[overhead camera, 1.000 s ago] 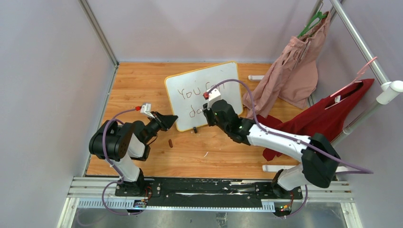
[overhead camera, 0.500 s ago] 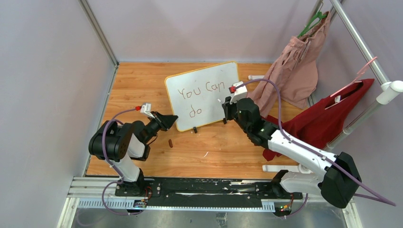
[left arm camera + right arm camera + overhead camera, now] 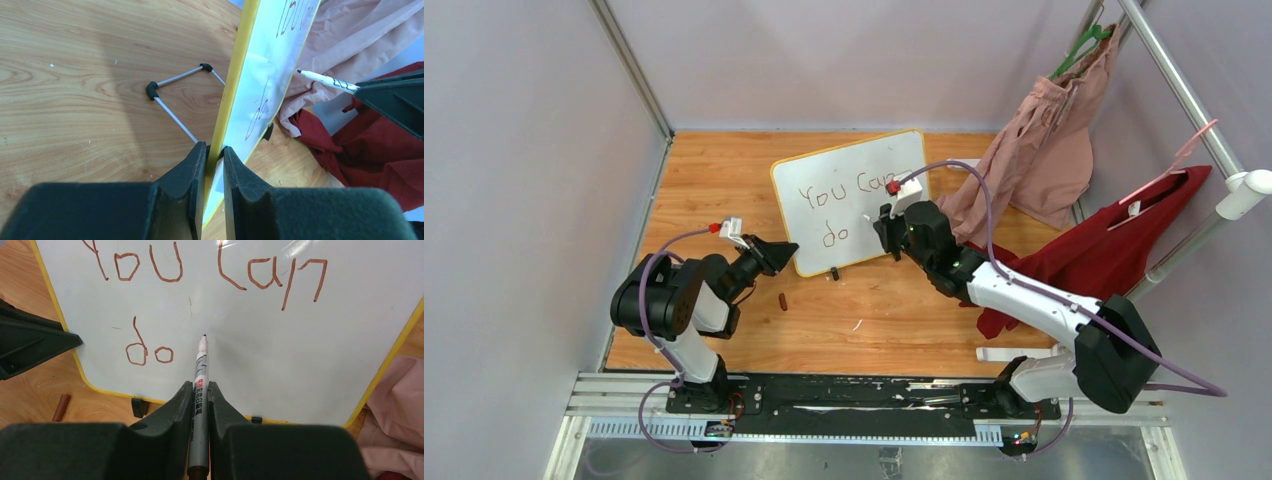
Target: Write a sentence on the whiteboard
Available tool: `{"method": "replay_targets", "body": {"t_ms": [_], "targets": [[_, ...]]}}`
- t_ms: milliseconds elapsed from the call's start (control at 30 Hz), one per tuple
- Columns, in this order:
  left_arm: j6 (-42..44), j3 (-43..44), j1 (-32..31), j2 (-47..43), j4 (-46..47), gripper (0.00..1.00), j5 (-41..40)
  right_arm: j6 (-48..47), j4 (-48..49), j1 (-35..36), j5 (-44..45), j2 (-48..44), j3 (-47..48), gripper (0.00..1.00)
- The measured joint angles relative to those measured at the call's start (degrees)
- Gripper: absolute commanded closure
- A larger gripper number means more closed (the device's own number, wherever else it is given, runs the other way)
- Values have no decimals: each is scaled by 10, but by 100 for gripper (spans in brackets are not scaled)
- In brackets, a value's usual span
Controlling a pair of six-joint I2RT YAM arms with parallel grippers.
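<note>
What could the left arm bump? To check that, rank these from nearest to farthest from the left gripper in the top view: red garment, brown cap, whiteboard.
1. whiteboard: its lower left edge is clamped in the left gripper.
2. brown cap: close by, on the near side.
3. red garment: far off at the right side.

a light wooden bench (image 3: pixel 724 170) is enclosed by plain pale lilac walls (image 3: pixel 524 150) on the left, at the back and on the right. a slanted metal post (image 3: pixel 631 68) is seen in the back left corner. a metal clothes rail (image 3: pixel 1176 85) is set along the right side; a dusty pink garment (image 3: pixel 1044 150) on a green hanger (image 3: pixel 1087 45) and a dark red garment (image 3: pixel 1114 260) are hung from it, their hems draped onto the bench. grey aluminium rails (image 3: pixel 604 403) are fixed along the near edge. everything is lit evenly, and only soft shadows are cast.
</note>
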Motion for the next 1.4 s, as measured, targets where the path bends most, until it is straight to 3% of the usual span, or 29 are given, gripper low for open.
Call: {"method": "replay_targets", "body": {"t_ms": [1400], "targets": [[0, 0, 0, 0, 0, 100, 3, -7, -28, 15, 13, 51, 40, 100]]}}
